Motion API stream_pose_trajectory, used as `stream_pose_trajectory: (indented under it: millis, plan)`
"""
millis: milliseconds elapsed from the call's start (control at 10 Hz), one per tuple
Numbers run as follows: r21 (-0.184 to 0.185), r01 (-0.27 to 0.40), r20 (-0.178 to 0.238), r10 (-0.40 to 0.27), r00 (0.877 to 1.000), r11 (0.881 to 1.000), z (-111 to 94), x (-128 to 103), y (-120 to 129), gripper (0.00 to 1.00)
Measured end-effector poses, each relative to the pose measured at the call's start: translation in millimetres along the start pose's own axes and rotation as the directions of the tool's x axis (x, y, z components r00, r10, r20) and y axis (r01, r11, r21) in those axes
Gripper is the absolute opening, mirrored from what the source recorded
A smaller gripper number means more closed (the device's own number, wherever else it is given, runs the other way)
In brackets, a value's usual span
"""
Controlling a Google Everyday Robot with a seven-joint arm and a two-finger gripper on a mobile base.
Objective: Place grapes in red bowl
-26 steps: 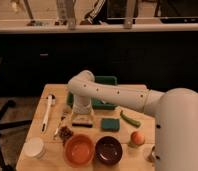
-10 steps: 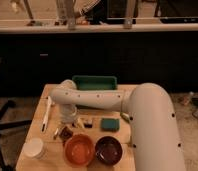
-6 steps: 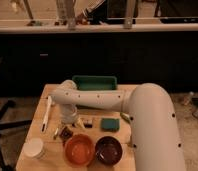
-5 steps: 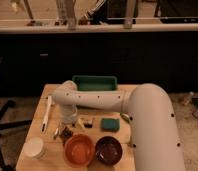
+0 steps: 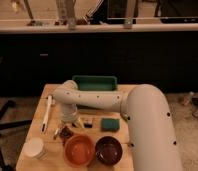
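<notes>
The grapes are a small dark cluster on the wooden table, just up and left of the red bowl. The red bowl stands near the table's front edge and holds nothing that I can see. My gripper hangs down from the white arm, directly above and slightly behind the grapes, close to them. The arm's large body covers the right side of the table.
A dark purple bowl stands right of the red bowl. A white cup is at the front left. A white utensil lies along the left side. A green sponge and a green tray lie behind.
The arm has swung from the table's middle to the left and now covers the right side. Over the last second the gripper has stayed above the grapes, shifting only slightly.
</notes>
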Motion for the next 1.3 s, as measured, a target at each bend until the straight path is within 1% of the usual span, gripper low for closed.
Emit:
stream_pose_trajectory:
  millis: [200, 400, 700, 900, 1000, 1100, 1200, 1300]
  plan:
    - [0.007, 0.017, 0.006, -0.017, 1.000, 1.000, 3.4, 4.4, -10.1, 0.80]
    - [0.013, 0.038, 0.023, -0.038, 0.999, 0.999, 12.4, 7.0, -22.8, 0.80]
    - [0.020, 0.052, 0.047, -0.053, 0.998, 0.998, 23.0, 8.5, -28.4, 0.79]
    - [0.018, 0.060, 0.065, -0.061, 0.996, 0.998, 30.5, 8.8, -31.1, 0.60]
    - [0.019, 0.059, 0.067, -0.060, 0.996, 0.998, 31.3, 9.3, -30.6, 0.49]
    - [0.018, 0.058, 0.069, -0.059, 0.996, 0.998, 31.6, 9.1, -29.4, 0.41]
    - [0.017, 0.056, 0.070, -0.057, 0.996, 0.998, 32.0, 9.2, -27.9, 0.28]
    - [0.019, 0.054, 0.068, -0.055, 0.996, 0.998, 32.1, 9.6, -27.2, 0.19]
